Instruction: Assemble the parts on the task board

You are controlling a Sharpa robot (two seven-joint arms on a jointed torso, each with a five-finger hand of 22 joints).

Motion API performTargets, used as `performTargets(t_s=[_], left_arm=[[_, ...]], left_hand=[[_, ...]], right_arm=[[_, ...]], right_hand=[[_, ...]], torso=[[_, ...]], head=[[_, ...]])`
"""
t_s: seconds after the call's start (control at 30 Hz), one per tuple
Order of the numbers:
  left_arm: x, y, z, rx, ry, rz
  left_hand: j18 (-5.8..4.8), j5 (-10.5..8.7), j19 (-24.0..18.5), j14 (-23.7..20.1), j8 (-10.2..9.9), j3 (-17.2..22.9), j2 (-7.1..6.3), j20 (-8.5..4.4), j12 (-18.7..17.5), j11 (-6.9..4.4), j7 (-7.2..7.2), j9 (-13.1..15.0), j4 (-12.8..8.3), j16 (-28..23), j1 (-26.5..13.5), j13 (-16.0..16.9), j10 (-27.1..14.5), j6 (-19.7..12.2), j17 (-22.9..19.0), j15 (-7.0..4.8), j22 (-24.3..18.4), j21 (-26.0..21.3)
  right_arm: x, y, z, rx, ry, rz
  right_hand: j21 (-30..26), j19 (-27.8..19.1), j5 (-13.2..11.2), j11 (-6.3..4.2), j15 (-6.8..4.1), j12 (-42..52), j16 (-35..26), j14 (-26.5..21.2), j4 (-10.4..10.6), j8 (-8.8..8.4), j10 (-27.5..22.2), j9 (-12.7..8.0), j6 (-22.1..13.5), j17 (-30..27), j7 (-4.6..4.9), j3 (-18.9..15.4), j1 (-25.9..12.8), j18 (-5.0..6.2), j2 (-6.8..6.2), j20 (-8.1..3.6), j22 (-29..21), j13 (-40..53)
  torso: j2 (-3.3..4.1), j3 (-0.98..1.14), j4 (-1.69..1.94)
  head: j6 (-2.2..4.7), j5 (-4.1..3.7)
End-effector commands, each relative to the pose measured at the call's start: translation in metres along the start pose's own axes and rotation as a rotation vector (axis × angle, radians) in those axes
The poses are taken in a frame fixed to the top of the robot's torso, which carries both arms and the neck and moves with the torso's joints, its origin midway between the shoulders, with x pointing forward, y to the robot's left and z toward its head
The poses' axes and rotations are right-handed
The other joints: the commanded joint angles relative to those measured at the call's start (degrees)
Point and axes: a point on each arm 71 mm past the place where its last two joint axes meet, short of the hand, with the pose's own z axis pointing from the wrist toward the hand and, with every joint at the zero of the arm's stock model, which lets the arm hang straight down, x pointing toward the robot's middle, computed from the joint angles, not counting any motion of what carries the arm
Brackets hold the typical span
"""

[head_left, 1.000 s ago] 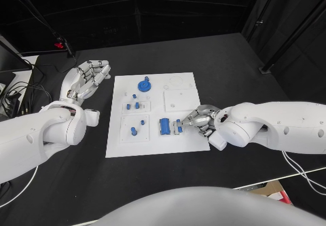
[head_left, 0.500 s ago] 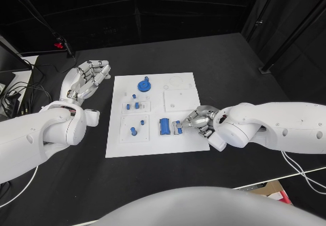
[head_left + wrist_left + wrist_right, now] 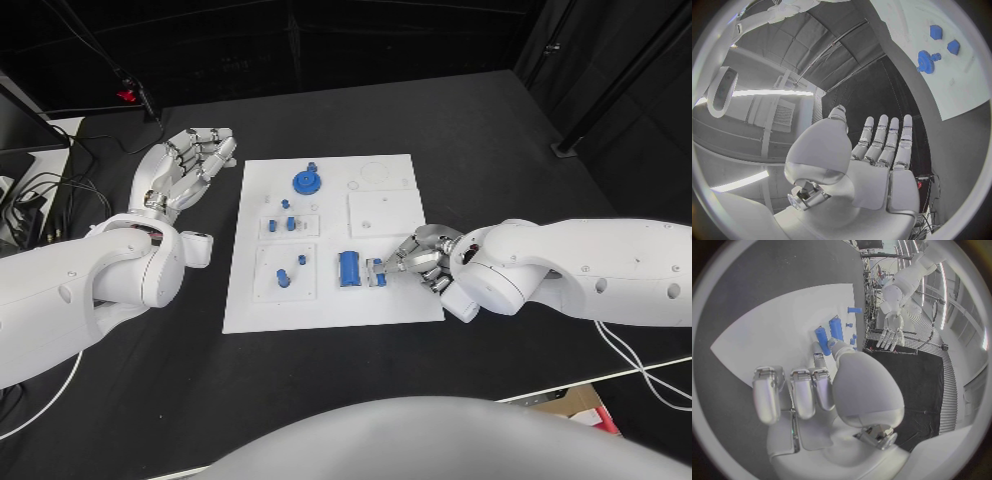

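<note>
The white task board (image 3: pixel 326 310) lies mid-table. On it sit a blue gear (image 3: pixel 306 182), several small blue pieces (image 3: pixel 283 224) and a blue cylinder (image 3: pixel 349 268). Right beside the cylinder is a small blue peg (image 3: pixel 378 271), and my right hand (image 3: pixel 423 255) pinches it low over the board's right part. In the right wrist view the thumb (image 3: pixel 833 345) reaches the peg (image 3: pixel 822 340), with the cylinder (image 3: pixel 836 327) just beyond; the other fingers (image 3: pixel 792 390) are curled in. My left hand (image 3: pixel 180 165) hovers left of the board, fingers straight and apart, holding nothing. The left wrist view shows the same hand (image 3: pixel 879 150), plus the gear (image 3: pixel 926 61).
A square inset plate (image 3: pixel 384 213) and a round recess (image 3: pixel 376 174) mark the board's right half. Cables (image 3: pixel 43 190) trail at the table's far left. Black table (image 3: pixel 476 130) surrounds the board on all sides.
My right hand has crept slightly left toward the blue cylinder with the peg at its fingertips. The left hand has not moved.
</note>
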Motion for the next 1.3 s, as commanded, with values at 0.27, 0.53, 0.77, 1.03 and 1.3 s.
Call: performTargets(t_s=[0.27,0.53,0.77,1.03,1.3], left_arm=[[0.0011,-0.0032,0.0007,0.031,0.007,-0.006],[0.0011,-0.0031,0.0008,0.031,0.007,-0.006],[0.0011,-0.0031,0.0008,0.031,0.007,-0.006],[0.0006,-0.0029,0.0007,0.03,0.006,-0.006],[0.0006,-0.0028,0.0008,0.029,0.007,-0.006]], left_hand=[[0.05,0.26,0.3,0.3,0.3,-0.4,0.54,0.12,0.3,-0.13,7.76,-0.1,0.0,0.3,-0.1,-0.1,-0.1,-0.4,-0.1,-0.04,0.0,0.4],[0.05,0.26,0.3,0.3,0.3,-0.4,0.54,0.12,0.3,-0.13,7.76,-0.1,0.0,0.3,-0.1,-0.1,-0.1,-0.4,-0.1,-0.04,0.0,0.4],[0.05,0.28,0.4,0.4,0.4,-0.5,0.59,0.12,0.3,-0.13,7.76,-0.1,0.0,0.4,-0.1,-0.1,-0.1,-0.4,-0.2,-0.04,0.0,0.4],[0.05,0.28,0.4,0.4,0.4,-0.5,0.59,0.12,0.3,-0.13,7.76,-0.1,0.0,0.4,-0.1,-0.1,-0.1,-0.4,-0.2,-0.04,0.0,0.4],[0.05,0.28,0.4,0.4,0.4,-0.5,0.59,0.12,0.3,-0.13,7.76,-0.1,0.0,0.4,-0.1,-0.1,-0.1,-0.4,-0.2,-0.04,0.0,0.4]], right_arm=[[0.0013,0.0007,0.0,0.01,-0.003,-0.039],[0.0012,0.0012,-0.0002,0.007,-0.011,-0.06],[0.0017,0.0023,0.0,0.002,-0.018,-0.073],[0.0021,0.0047,-0.0003,-0.019,-0.034,-0.111],[0.0037,0.0064,-0.0004,-0.029,-0.035,-0.121]], right_hand=[[0.2,6.1,-0.3,0.29,0.38,0.2,0.1,6.0,0.1,-0.23,5.8,-0.1,0.4,15.1,0.07,-0.5,-0.6,-0.42,-0.09,0.51,15.1,15.1],[0.2,6.1,-0.4,0.29,0.38,0.2,0.1,6.0,0.0,-0.34,5.8,-0.1,0.4,15.1,0.05,-0.6,-0.5,-0.42,-0.14,0.51,15.1,15.1],[0.2,6.1,-0.7,0.32,0.37,0.2,0.1,6.0,-0.1,-0.55,5.8,-0.1,0.4,15.1,0.11,-1.0,-0.3,-0.42,-0.32,0.51,15.1,15.1],[0.2,6.1,-1.7,0.44,0.42,0.2,0.1,6.0,0.1,-0.93,5.8,-0.2,0.4,15.1,0.25,-2.0,-0.5,-0.42,-0.63,0.55,15.1,15.1],[0.2,6.1,-2.3,0.48,0.45,0.2,0.1,6.0,0.3,-1.12,5.8,-0.3,0.5,15.1,0.28,-2.6,-0.7,-0.42,-0.65,0.57,15.1,15.1]], torso=[[-0.01,0.0,-0.02],[-0.01,-0.02,-0.06],[-0.03,-0.01,0.03],[-0.01,0.0,-0.04],[0.04,0.01,-0.04]], head=[[0.0,0.08],[0.0,0.02],[0.0,0.05],[0.0,0.23],[0.0,0.39]])
